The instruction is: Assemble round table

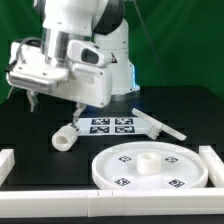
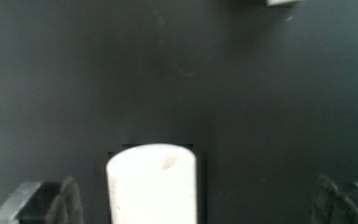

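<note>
Here the leg [image 2: 151, 180], a short thick white cylinder, lies on its side. The end effector [image 2: 197, 203] above stands open, empty.

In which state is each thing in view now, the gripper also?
Gripper: open, holding nothing.
Cylinder leg: lying on its side on the table, below the open fingers, not gripped.
Round disc: lying flat on the table, a short white cylinder upright at its centre.
</note>
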{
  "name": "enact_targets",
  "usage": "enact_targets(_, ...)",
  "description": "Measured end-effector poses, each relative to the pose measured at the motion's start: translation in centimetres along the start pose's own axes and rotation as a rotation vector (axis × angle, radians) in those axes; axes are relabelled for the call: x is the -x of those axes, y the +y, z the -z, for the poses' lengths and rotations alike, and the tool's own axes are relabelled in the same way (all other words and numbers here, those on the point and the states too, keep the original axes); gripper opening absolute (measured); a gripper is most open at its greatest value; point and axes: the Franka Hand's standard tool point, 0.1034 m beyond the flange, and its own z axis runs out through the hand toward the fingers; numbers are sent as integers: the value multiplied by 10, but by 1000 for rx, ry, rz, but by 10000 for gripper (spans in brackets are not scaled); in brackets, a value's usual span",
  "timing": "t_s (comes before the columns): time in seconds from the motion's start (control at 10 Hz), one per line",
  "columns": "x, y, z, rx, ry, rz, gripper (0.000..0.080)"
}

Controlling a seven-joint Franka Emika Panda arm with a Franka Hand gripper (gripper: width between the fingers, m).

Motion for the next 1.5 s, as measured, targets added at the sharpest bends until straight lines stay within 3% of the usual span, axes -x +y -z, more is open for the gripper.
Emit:
enact_targets(0.1, 1, -10, -1, 1, -2, -118, 648)
enact_targets(0.3, 8, -14, -5, 21, -8, -381, 648)
enact_targets(0.4, 9, -9, -6, 38, -19, -474, 648)
enact_targets(0.7, 17, 4, -4, 55, -18, -875, 648)
enact_targets(1.2, 17, 5, -5, 65, 8, -1185, 648)
enact_targets(1.5, 22, 14, -3, 86, 51, -1635, 648)
